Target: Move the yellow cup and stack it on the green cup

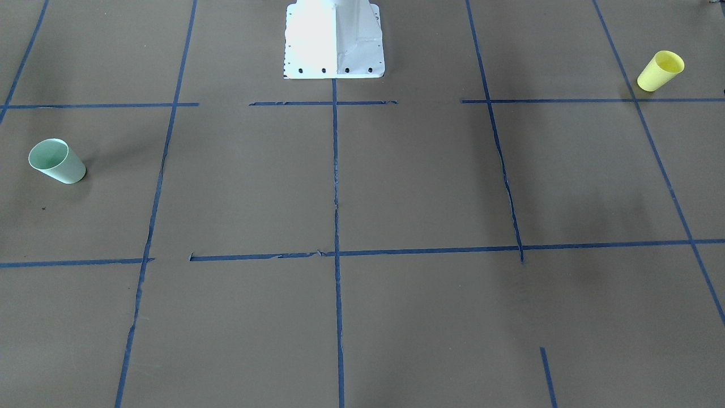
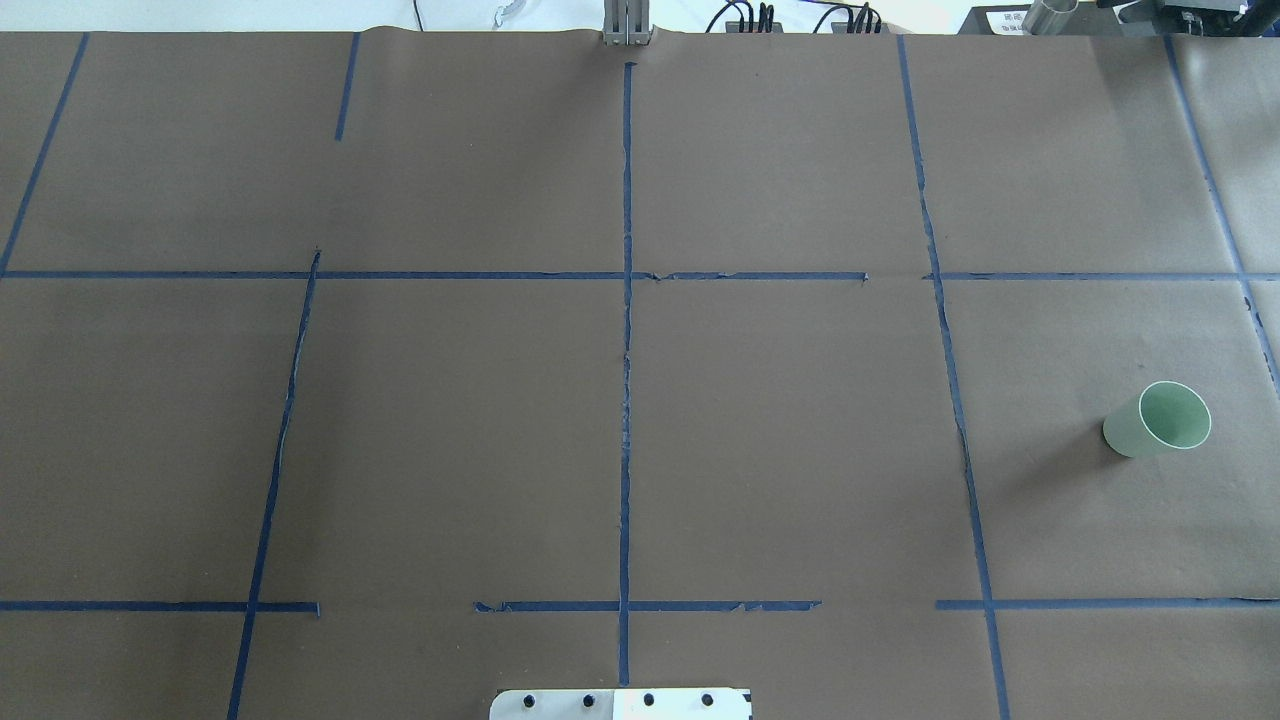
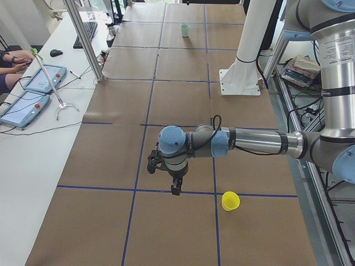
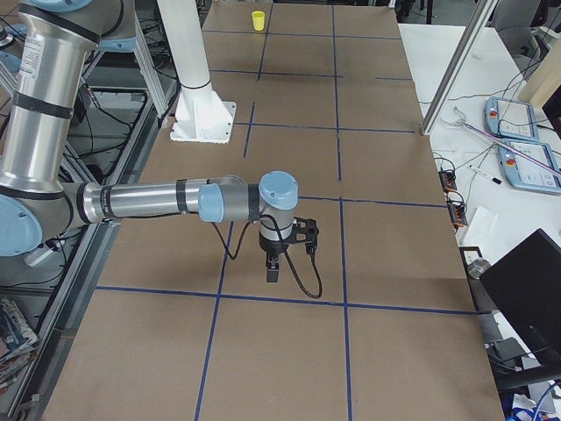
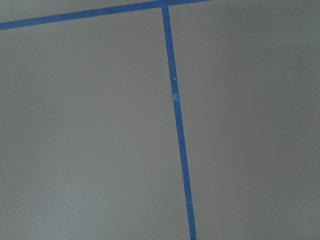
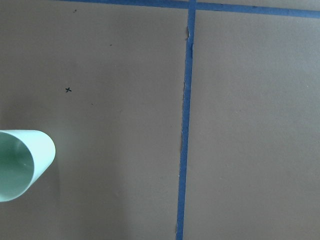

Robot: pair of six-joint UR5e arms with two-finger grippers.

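The yellow cup stands upright on the brown table at the robot's left end; it also shows in the exterior left view and far off in the exterior right view. The green cup stands upright at the robot's right end, seen also from overhead and in the right wrist view. My left gripper hangs above the table a short way from the yellow cup. My right gripper hangs above the table near the green cup. I cannot tell whether either is open or shut.
The white robot pedestal stands at the table's middle edge. Blue tape lines grid the brown surface. An operators' desk with tablets and an aluminium post runs along the far side.
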